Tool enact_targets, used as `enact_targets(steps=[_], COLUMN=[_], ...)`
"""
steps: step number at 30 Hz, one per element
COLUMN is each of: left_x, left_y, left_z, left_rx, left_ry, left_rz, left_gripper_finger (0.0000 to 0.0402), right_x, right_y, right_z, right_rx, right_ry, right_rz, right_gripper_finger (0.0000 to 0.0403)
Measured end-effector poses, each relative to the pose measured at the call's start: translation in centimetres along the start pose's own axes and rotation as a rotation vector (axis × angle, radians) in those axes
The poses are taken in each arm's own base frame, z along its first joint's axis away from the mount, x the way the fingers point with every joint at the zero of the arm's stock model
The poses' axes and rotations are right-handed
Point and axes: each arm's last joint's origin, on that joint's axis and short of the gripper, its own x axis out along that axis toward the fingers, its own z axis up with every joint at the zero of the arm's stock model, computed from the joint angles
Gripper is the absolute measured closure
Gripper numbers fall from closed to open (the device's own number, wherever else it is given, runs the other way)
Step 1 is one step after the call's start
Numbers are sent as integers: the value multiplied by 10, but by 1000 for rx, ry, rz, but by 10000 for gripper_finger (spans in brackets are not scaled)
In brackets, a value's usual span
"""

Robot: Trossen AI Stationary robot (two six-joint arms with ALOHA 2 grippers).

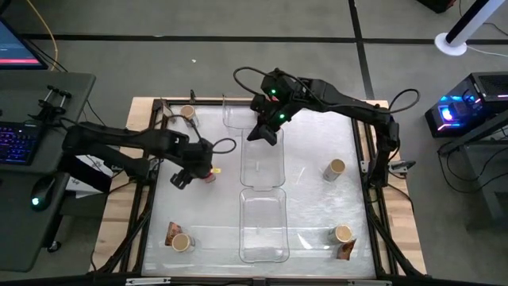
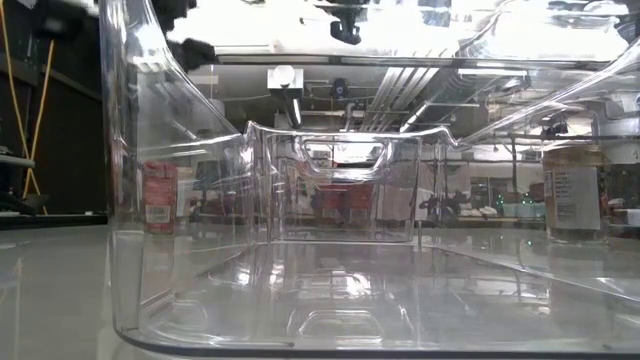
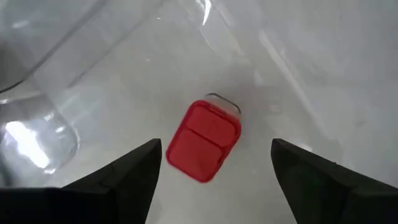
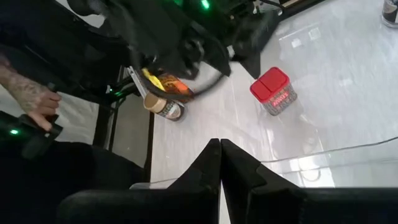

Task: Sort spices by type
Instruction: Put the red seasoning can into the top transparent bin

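A red boxy container (image 3: 204, 140) stands upright on the table, seen from above in the left wrist view and through a tray wall in the low view (image 2: 160, 197). My left gripper (image 3: 214, 171) hovers over it, open, with one finger on either side and clear of it; it shows in the high view (image 1: 197, 168) left of the trays. My right gripper (image 4: 219, 163) is shut, above the far end of the middle clear tray (image 1: 262, 163). Round jars with tan tops (image 1: 334, 168) (image 1: 342, 233) (image 1: 182, 242) (image 1: 188, 112) stand about the table. Brown-orange packets (image 1: 172, 233) (image 1: 346, 250) lie by the near jars.
Three clear trays run down the table's middle: a small one (image 1: 234, 115) far, one in the middle, one (image 1: 264, 226) near. A raised frame (image 1: 373, 191) borders the table. A person's hand (image 4: 31, 99) holds a device beyond the table's near side.
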Motion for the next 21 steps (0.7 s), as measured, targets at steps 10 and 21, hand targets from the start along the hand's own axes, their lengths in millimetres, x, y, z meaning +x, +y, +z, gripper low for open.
enact_targets(steps=[10,21], left_x=[32,54], left_y=[-4,7], left_z=[-9,-8], left_rx=[215,260], left_ry=[29,62], left_rz=[37,-1], left_gripper_finger=[110,110], right_x=[0,0], right_y=[0,0], right_z=[-1,-1], right_rx=[-52,-59], right_ry=[6,6], right_rz=[2,2], right_gripper_finger=[403,403])
